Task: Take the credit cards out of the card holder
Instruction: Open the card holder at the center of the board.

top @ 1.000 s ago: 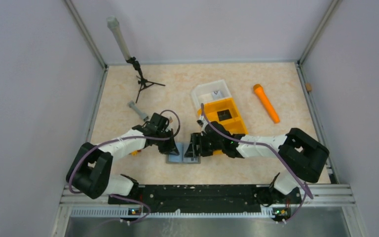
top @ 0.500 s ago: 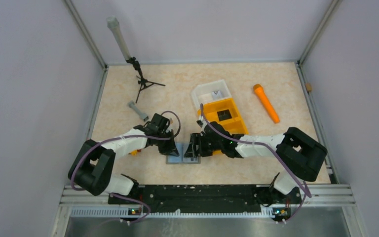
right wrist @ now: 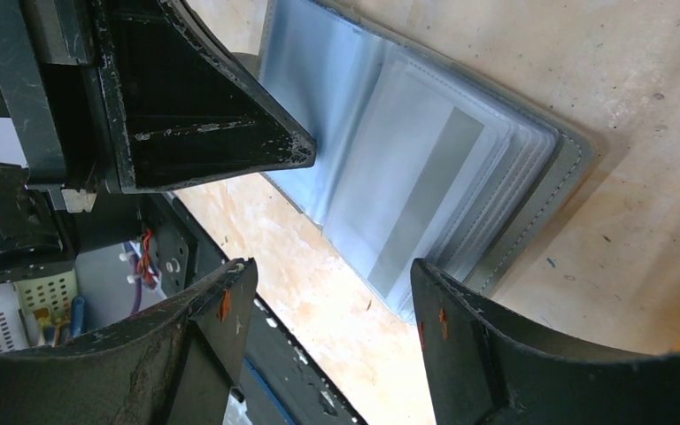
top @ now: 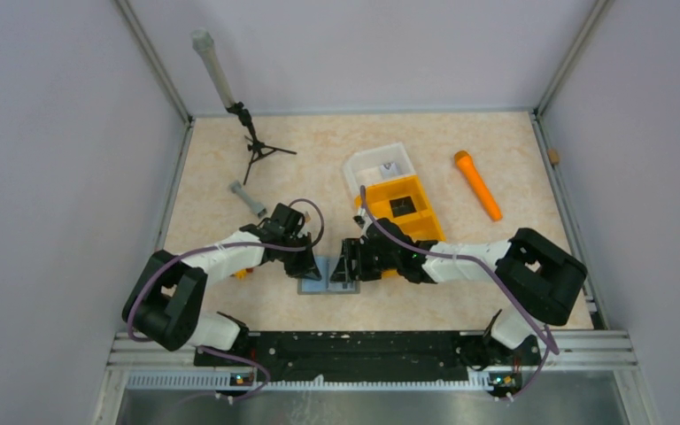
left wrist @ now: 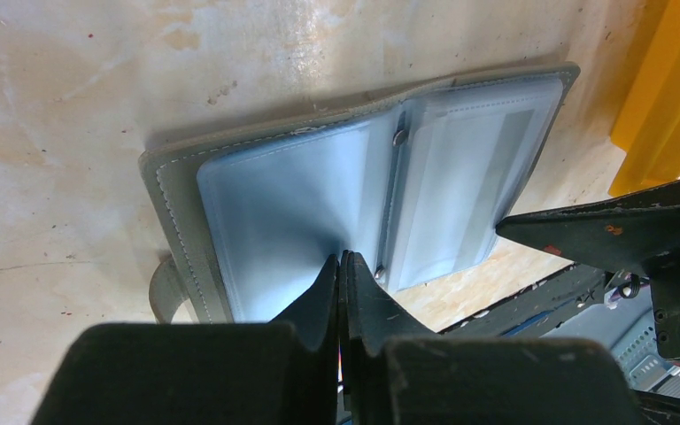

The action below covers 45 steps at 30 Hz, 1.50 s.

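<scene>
The grey card holder (top: 328, 282) lies open and flat on the table between my two grippers. It also shows in the left wrist view (left wrist: 177, 204) and the right wrist view (right wrist: 567, 159). A light grey-blue credit card (right wrist: 407, 195) with a grey stripe sits in the right panel's clear sleeves; it also shows in the left wrist view (left wrist: 487, 177). My left gripper (top: 317, 268) (left wrist: 343, 257) is shut, its tips against the left panel's near edge. My right gripper (top: 347, 270) (right wrist: 329, 270) is open and empty, just off the right panel's near edge.
An orange two-compartment bin (top: 403, 208) stands right behind the right gripper, with a clear plastic tray (top: 376, 168) behind it. An orange stick (top: 478, 184) lies at the back right. A small tripod (top: 252, 146) and a grey rod (top: 246, 197) are at the back left.
The left arm has shifted slightly. The holder and the right gripper have stayed in place.
</scene>
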{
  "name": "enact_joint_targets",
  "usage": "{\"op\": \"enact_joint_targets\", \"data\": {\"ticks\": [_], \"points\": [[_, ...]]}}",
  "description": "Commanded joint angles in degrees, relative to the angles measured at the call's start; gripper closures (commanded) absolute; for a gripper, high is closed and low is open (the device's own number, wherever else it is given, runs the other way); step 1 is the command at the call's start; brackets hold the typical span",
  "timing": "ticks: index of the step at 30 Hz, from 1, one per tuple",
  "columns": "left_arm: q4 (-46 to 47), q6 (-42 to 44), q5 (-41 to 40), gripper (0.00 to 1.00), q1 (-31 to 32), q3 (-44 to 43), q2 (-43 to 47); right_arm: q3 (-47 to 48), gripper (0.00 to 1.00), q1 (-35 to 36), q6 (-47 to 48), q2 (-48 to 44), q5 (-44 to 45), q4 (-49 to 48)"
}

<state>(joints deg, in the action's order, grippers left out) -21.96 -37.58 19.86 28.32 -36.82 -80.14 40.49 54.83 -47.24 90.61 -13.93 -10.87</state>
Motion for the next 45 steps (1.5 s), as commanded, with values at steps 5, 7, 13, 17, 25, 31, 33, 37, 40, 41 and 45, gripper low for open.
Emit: {"op": "enact_joint_targets", "data": {"ticks": [5, 7, 13, 17, 25, 31, 33, 37, 40, 41, 45], "points": [[0.86, 0.77, -0.87, 1.00, 0.32, -0.09, -0.16, -0.32, 0.32, -0.47, -0.60, -0.26, 2.68, 1.64], [0.86, 0.82, -0.80, 1.00, 0.33, -0.07, -0.35, -0.37, 0.32, -0.59, -0.72, -0.17, 2.88, 1.67], [0.86, 0.86, -0.62, 1.00, 0.29, -0.07, -0.37, 0.09, 0.32, -0.48, -1.31, 0.67, 3.21, 1.82], [0.95, 0.85, -0.57, 1.00, 0.31, -0.04, -0.56, 1.24, 0.32, -0.51, -2.30, 3.56, 1.99, 1.14], [2.05, 0.89, -0.26, 1.00, 0.40, 0.85, -1.76, -0.04, 0.32, -0.51, -7.45, 6.73, -5.27, -11.12], [2.97, 0.61, -0.19, 1.00, 0.38, 1.68, -2.08, -0.14, 0.32, -0.51, -10.66, 5.85, -8.64, -18.57], [3.82, 0.25, 0.10, 1.00, 0.40, 2.19, -1.59, 0.01, 0.32, -0.51, -11.73, 5.71, -9.80, -20.67], [4.28, -0.01, 0.48, 1.00, 0.42, 2.46, -1.64, 0.11, 0.32, -0.51, -12.81, 5.11, -11.25, -23.03], [3.54, 0.06, -0.62, 1.00, 0.40, 2.37, -1.21, 1.16, 0.33, -0.51, -9.53, 2.43, -7.97, -16.13], [3.38, 0.13, -0.87, 1.00, 0.37, 2.33, -0.94, 1.62, 0.32, -0.51, -8.19, 1.29, -6.23, -12.45], [2.46, 0.41, -1.49, 1.00, 0.38, 2.02, -0.90, 2.65, 0.32, -0.76, -3.95, -2.52, 0.59, -1.15]]}}
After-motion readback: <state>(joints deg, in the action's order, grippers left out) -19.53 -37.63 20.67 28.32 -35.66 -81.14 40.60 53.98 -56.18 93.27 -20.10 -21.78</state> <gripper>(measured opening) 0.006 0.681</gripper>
